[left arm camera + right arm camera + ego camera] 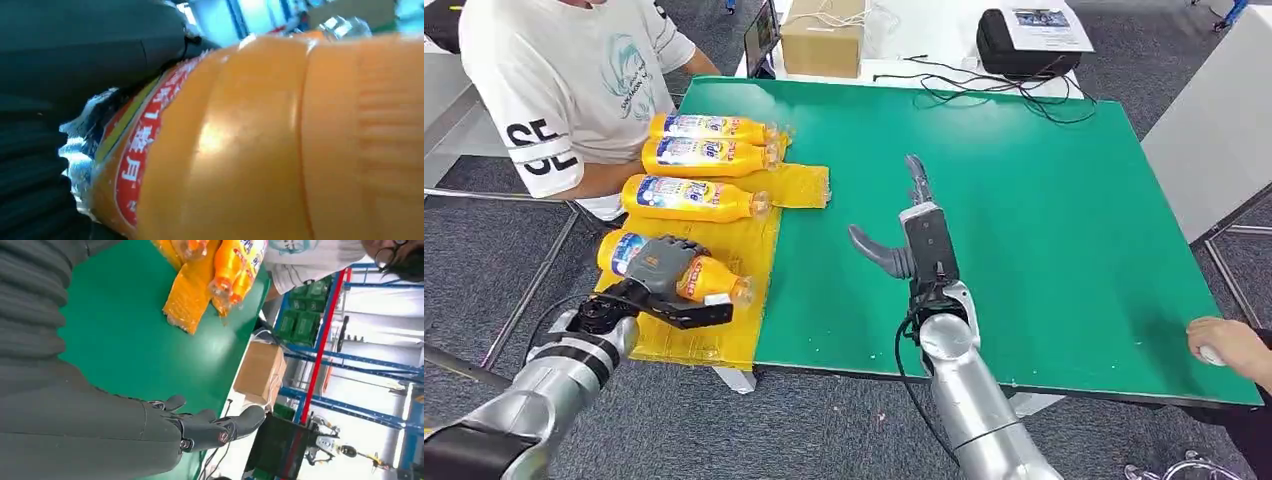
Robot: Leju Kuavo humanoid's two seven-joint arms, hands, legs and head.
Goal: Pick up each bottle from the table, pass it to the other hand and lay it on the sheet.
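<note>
Green table (1024,220), yellow sheet (724,340) along its left edge, black cables (994,95) at the back

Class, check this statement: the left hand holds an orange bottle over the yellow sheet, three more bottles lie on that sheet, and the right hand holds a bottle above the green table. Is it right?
Not quite. The right hand holds nothing; in the head view its fingers are spread open above the green table. The rest stands: the left hand holds an orange bottle over the yellow sheet, and three more bottles lie on it.
</note>
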